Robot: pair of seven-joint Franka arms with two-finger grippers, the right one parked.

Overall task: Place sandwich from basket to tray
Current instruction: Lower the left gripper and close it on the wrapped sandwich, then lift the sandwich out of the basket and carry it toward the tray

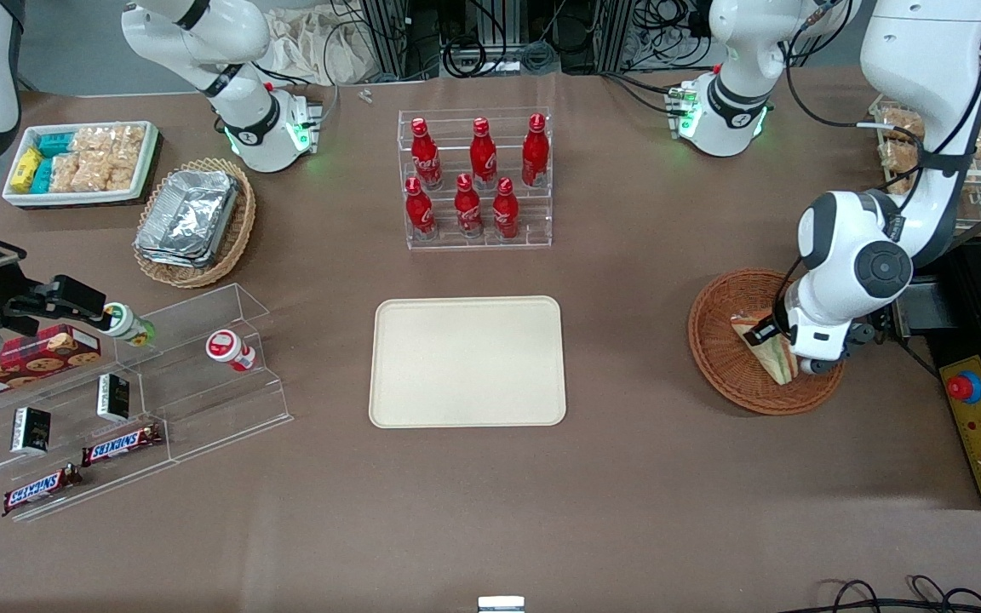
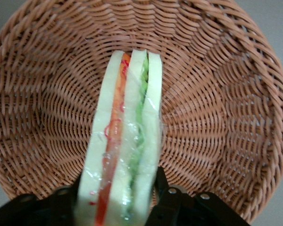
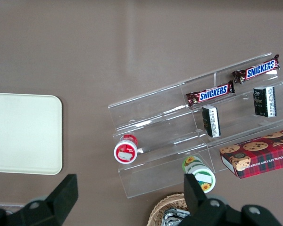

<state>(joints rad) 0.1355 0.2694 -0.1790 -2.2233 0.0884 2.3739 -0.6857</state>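
Note:
A wrapped triangular sandwich, pale bread with orange-red and green filling, stands on edge in the round reddish-brown wicker basket at the working arm's end of the table. The left gripper reaches down into the basket, its black fingers pressed against both bread faces, shut on the sandwich. The cream rectangular tray lies bare at the table's middle, about a tray's width from the basket toward the parked arm's end.
A clear rack of red bottles stands farther from the front camera than the tray. An acrylic snack shelf, a tan basket of foil trays and a white bin sit toward the parked arm's end. A control box lies beside the basket.

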